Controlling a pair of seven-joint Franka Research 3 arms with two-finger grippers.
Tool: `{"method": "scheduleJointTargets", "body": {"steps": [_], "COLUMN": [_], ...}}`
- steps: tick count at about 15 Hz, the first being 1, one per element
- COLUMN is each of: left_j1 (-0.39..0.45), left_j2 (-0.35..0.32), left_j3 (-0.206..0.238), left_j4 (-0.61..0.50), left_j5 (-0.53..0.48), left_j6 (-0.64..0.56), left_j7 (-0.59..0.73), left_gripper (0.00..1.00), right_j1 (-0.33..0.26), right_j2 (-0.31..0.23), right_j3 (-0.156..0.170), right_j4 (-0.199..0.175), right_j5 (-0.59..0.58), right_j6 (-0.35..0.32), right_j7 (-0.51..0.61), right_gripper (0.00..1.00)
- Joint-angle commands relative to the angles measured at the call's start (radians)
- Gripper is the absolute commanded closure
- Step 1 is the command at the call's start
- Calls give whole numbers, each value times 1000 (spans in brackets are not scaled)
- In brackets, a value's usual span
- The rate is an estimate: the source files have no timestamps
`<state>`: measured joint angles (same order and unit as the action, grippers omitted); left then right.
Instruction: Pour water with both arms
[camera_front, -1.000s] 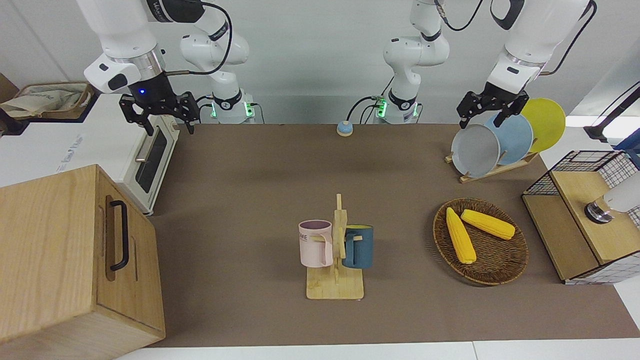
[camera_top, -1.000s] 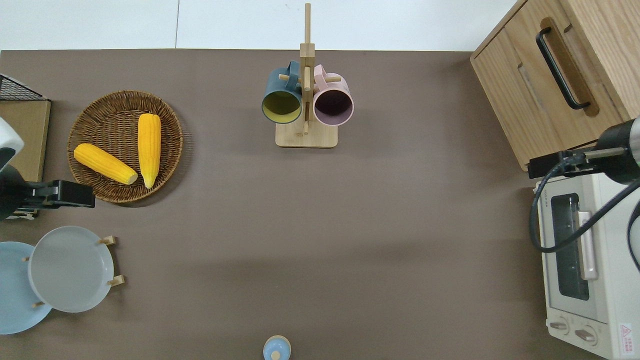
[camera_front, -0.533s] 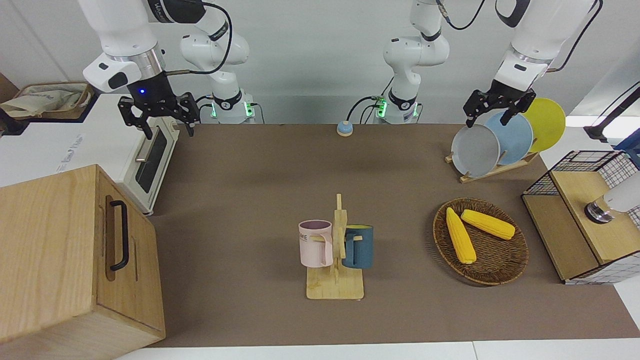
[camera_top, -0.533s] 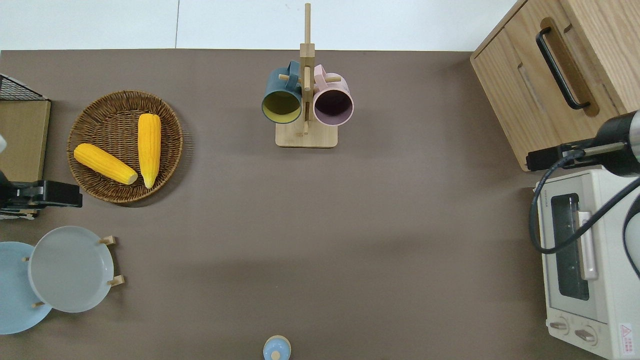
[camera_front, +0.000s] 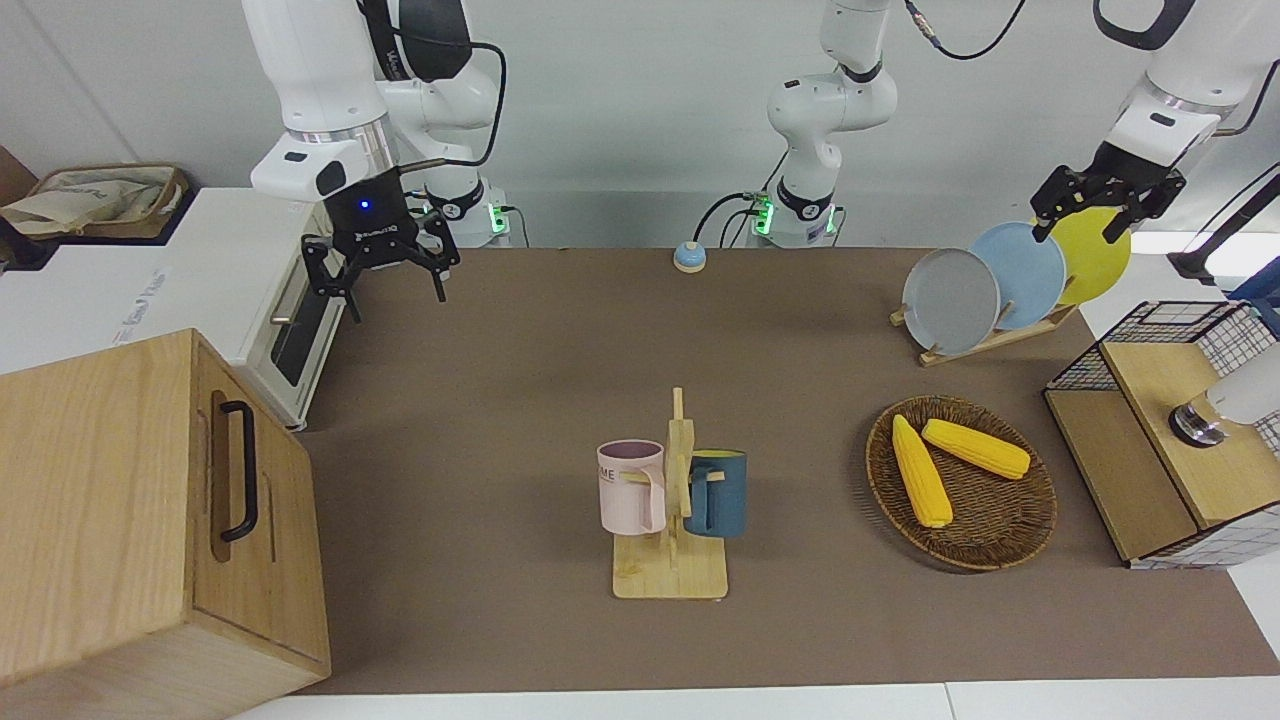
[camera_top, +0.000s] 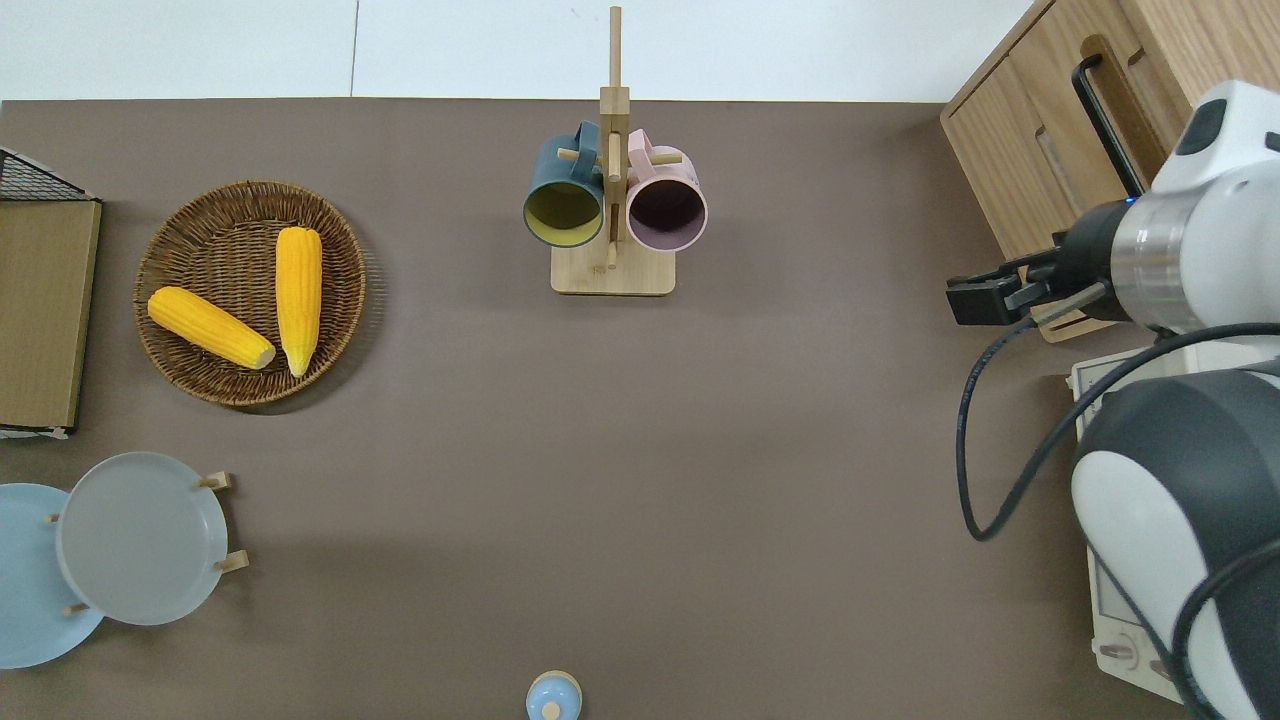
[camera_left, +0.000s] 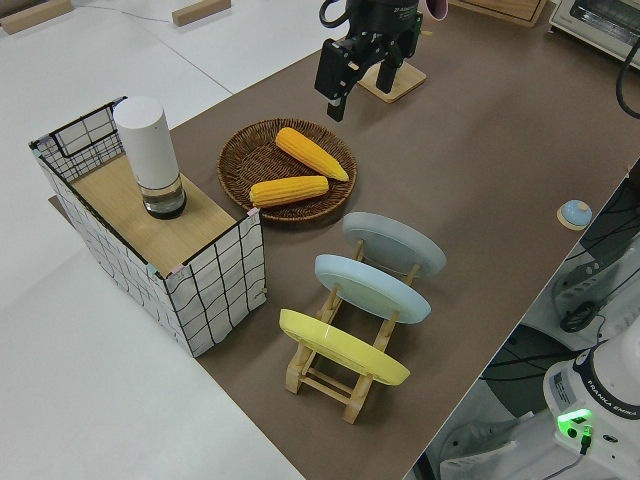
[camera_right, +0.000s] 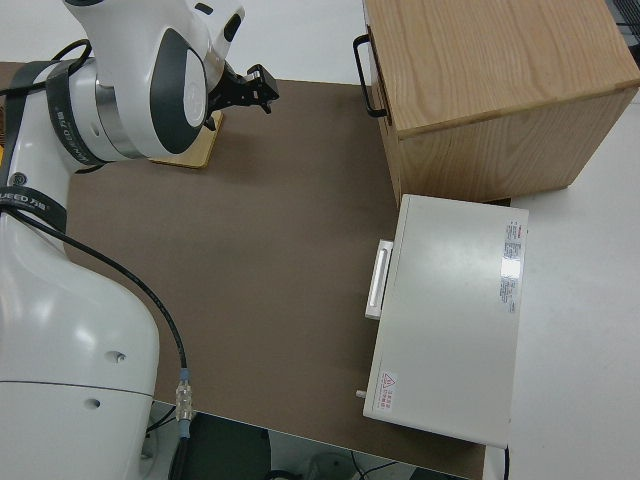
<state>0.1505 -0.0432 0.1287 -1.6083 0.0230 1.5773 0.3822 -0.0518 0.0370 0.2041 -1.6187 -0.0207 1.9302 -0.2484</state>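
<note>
My right gripper (camera_front: 390, 290) (camera_top: 965, 301) (camera_right: 262, 88) hangs open and empty over the brown table, by the corner of the wooden cabinet (camera_top: 1030, 170). My left gripper (camera_front: 1077, 232) (camera_left: 345, 90) is open too, holds nothing, and is raised at the left arm's end of the table; it is outside the overhead view. In the front view it shows against the yellow plate (camera_front: 1100, 262). A pink mug (camera_front: 630, 487) and a blue mug (camera_front: 717, 493) hang on a wooden rack (camera_front: 670, 578). A white cylindrical container (camera_left: 150, 150) stands on the wire shelf (camera_left: 215, 275). No water shows.
A toaster oven (camera_front: 290, 325) sits beside the cabinet at the right arm's end. A wicker basket (camera_front: 1000, 540) holds two corn cobs. Grey and blue plates stand in a plate rack (camera_front: 985, 343). A small blue bell (camera_front: 688, 257) lies close to the robots.
The right gripper has swung from over the toaster oven out above the table. The left gripper has drawn away from the grey plate toward the left arm's end and left the overhead view.
</note>
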Motion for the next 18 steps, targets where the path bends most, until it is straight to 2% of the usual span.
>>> {"method": "scheduleJointTargets", "body": {"steps": [1,3,4,5,8,11,13,18], "left_j1": [119,185,208,225,312,317,320,307], "left_j2": [74,103,117,124,163,184,192,197], "left_j3": [-6,-4,-4,-4,0,51,57,62], "left_j4": [70,79,79,79,73,61,30,-44], "left_j5": [11,-5,-5,-6,-113,-223,-323,-486], "left_j6": [10,52,70,84,173,274,341,525], "left_j7": [195,251,297,331,409,428,429,417], "left_gripper": [2,2,2,2,2,2,0,0], "right_j1": [-3,0,0,0,4,4,9,23], "right_j2": [-14,-16,-14,-13,13,41,67,132], "right_j3": [27,63,83,98,139,164,181,182], "right_j4": [-99,-188,-219,-230,-244,-241,-239,-230], "right_j5": [-10,-15,-47,-71,-87,-102,-123,-166], "right_j6": [181,336,396,421,495,525,558,598], "right_j7": [-135,-221,-241,-248,-241,-238,-229,-194], "right_gripper": [17,17,17,17,17,19,21,21]}}
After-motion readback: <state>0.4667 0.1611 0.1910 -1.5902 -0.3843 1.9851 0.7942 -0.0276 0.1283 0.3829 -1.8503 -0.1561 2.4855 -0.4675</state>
